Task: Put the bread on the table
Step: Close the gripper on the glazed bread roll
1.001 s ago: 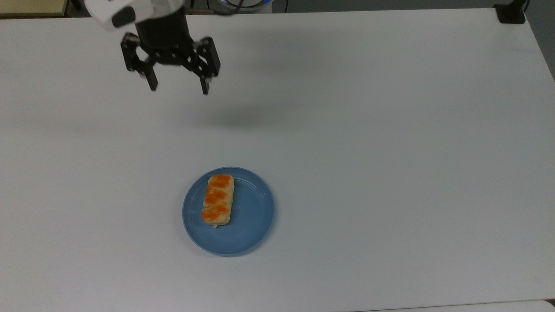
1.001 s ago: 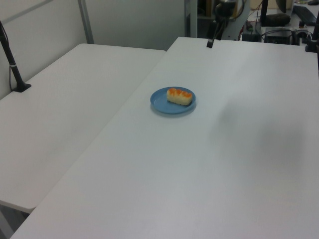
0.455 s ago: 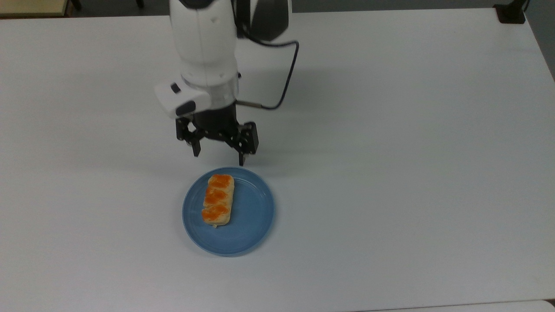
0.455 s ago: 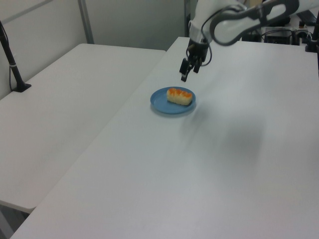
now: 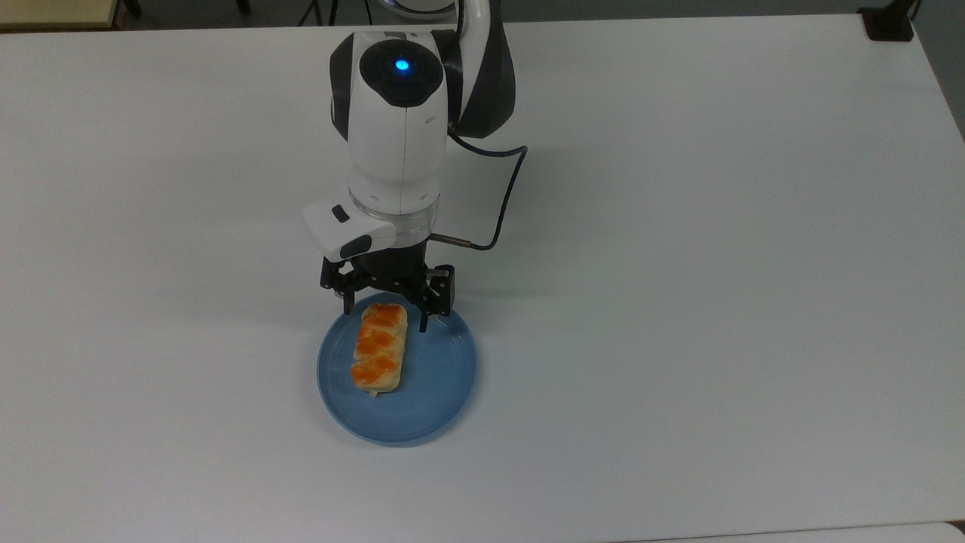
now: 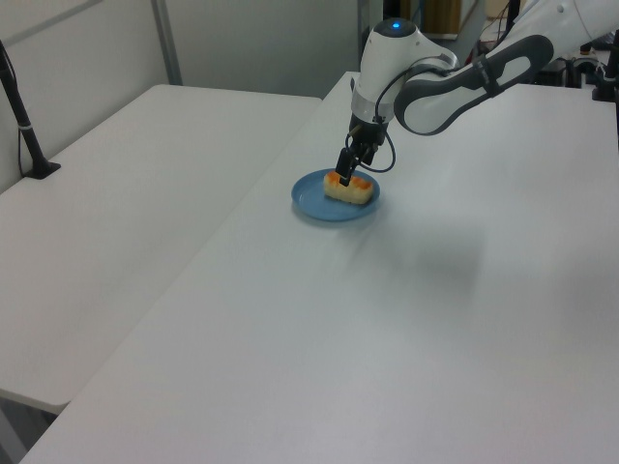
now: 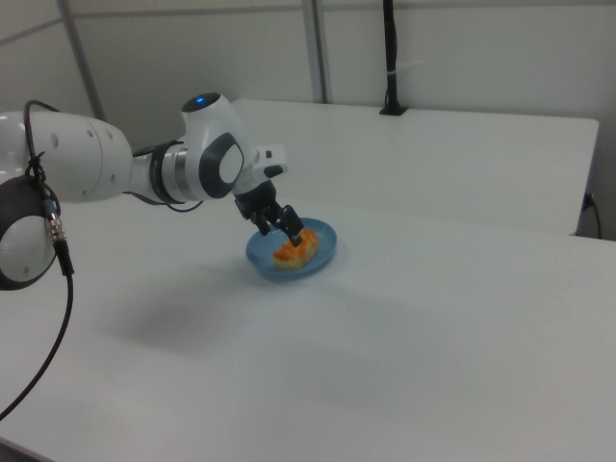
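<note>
The bread point(image 5: 379, 346) is a pale-tan oblong with orange-glazed bumps, lying on a round blue plate point(image 5: 437, 385) on the white table point(image 5: 678, 264). It also shows on the plate in the left view point(image 6: 350, 189) and the right view point(image 7: 294, 251). My gripper point(image 5: 385, 317) hangs open over the bread's far end in the top view, one finger on each side of that end. The same straddle appears in the left view point(image 6: 346, 176) and the right view point(image 7: 286, 233). Nothing is gripped.
A black post base point(image 5: 888, 23) stands at the table's far right corner in the top view. A second white table point(image 6: 126, 193) adjoins on the left view's left, with a black pole point(image 6: 24, 126) on it. The arm's cable point(image 5: 505, 196) loops beside the wrist.
The arm has swept from the table's far edge toward the plate and come down. The open fingers, above bare table before, now straddle the bread's far end. Bread and plate stayed put.
</note>
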